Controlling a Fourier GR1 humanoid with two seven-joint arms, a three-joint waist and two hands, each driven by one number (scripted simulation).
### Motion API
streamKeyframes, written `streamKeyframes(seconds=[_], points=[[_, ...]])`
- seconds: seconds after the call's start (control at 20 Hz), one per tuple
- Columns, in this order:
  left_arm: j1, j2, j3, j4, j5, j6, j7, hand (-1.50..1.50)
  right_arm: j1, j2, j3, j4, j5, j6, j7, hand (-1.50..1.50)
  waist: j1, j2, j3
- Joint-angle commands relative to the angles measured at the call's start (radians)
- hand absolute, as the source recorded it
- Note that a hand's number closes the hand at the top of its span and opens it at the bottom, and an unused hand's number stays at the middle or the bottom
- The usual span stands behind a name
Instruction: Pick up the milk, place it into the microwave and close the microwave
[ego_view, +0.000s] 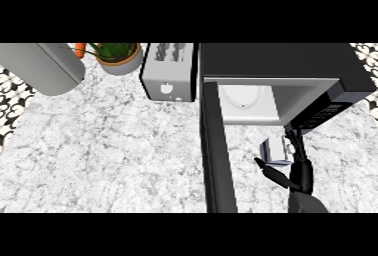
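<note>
One milk carton (277, 151) stands on the table (111, 150) just in front of the open microwave (295, 70), right of its swung-out door (218, 160), and the right hand (295, 167) is at it with thumb and fingers spread, not closed on it yet; the left hand does not show. I judge the picking step is in hand, so next the fingers should close round the carton before lifting. The microwave's chamber holds only its white turntable plate (247, 97).
</note>
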Motion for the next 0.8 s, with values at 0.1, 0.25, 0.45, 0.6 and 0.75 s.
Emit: streamKeyframes(seconds=[0.1,0.25,0.45,0.6,0.75], points=[[0.013,0.009,-0.02,0.001,0.002,-0.001,-0.022,-1.5,-0.061,-0.021,0.0,0.044,0.048,-0.152,-0.047,1.5,0.011,0.004,0.003],[0.013,0.029,0.019,0.078,0.045,-0.055,-0.093,-1.5,-0.095,-0.008,-0.033,0.053,0.033,-0.207,-0.051,1.5,0.015,0.004,0.003],[-0.02,0.032,0.008,0.025,0.05,-0.033,-0.008,-1.5,-0.114,-0.049,-0.08,0.115,0.016,-0.162,-0.11,1.5,0.02,0.01,0.005],[-0.028,0.019,-0.016,0.045,0.019,-0.024,-0.035,-1.5,-0.13,-0.112,-0.047,0.093,0.037,-0.042,-0.063,1.5,0.019,0.008,0.004],[0.007,0.048,0.003,-0.027,0.041,-0.021,-0.005,-1.5,-0.106,-0.1,-0.008,0.096,0.065,0.02,-0.095,1.5,0.022,0.007,0.005]])
